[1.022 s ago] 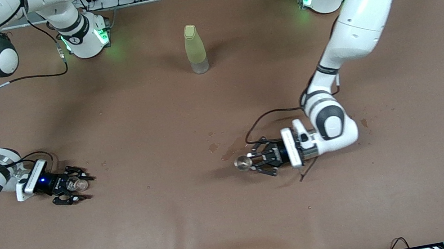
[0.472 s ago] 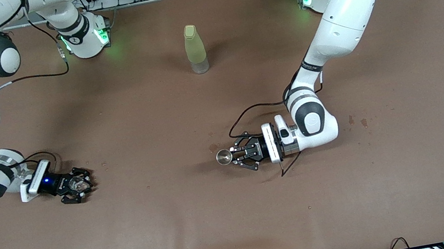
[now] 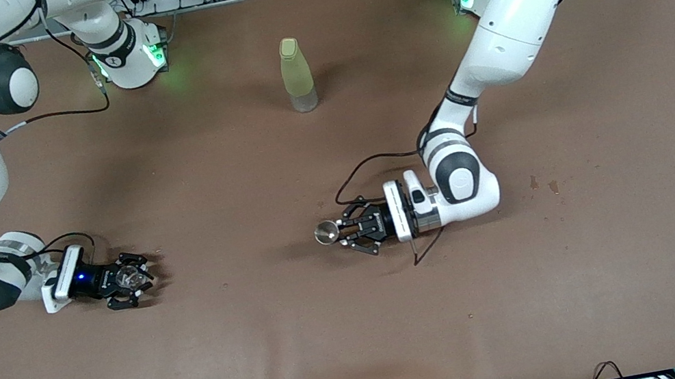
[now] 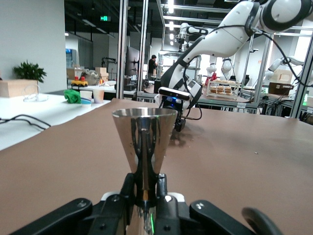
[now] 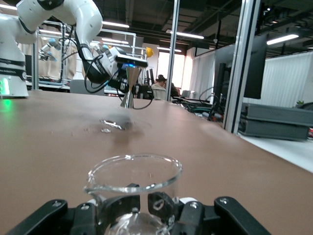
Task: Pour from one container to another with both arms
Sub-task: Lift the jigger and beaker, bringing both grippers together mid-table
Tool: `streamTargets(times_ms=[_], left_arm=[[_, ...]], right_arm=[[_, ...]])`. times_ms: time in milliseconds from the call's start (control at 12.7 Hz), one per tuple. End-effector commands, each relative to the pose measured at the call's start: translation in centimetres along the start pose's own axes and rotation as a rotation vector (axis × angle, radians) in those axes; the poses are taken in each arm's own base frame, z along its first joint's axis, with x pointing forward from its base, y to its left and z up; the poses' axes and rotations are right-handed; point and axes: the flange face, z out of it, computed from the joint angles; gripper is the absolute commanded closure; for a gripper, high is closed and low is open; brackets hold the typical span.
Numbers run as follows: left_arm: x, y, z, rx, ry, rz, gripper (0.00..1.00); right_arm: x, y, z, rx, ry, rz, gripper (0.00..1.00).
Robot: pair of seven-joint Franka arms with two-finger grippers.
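The desk (image 3: 361, 324) is covered by a brown mat with a few small wet spots near its middle and a low wrinkle at the edge nearest to the front camera. Metal frames, shelves and other work benches of a big hall stand around it.

A tall yellow-green bottle (image 3: 297, 74) stands upright between the two arm bases, well apart from both grippers.

The right gripper (image 3: 130, 279) is low at the right arm's end of the desk, and its fingers are closed around the squat clear cup (image 3: 129, 277); the right wrist view shows the cup (image 5: 133, 188) upright between the fingers.

The left gripper (image 3: 345, 231) is over the middle of the desk and is closed on the narrow waist of the metal jigger (image 3: 326, 232). In the left wrist view this jigger (image 4: 145, 142) looks shiny and stands upright.

Between the two grippers the mat is bare, and a wide bare band runs along the edge nearest to the front camera.
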Motion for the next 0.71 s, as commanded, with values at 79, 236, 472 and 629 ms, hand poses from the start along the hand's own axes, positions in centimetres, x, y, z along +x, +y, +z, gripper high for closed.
streamTargets(times_ms=[79, 236, 472, 629], left_arm=[[-0.1, 0.6, 0.8, 0.015, 0.008, 0.027, 1.00], [-0.1, 1.0, 1.4, 0.027, -0.008, 0.027, 1.00], [-0.2, 1.9, 2.5, 0.037, -0.011, 0.012, 1.00], [-0.2, 2.3, 2.9, 0.036, -0.021, 0.046, 1.00]], right_arm=[[5.0, 1.5, 2.6, 0.041, 0.034, 0.018, 1.00], [7.6, 1.7, 4.3, 0.084, 0.045, 0.087, 1.00], [11.7, 1.6, 6.4, 0.126, 0.054, 0.181, 1.00], [14.7, 0.7, 8.0, 0.142, 0.053, 0.235, 1.00]])
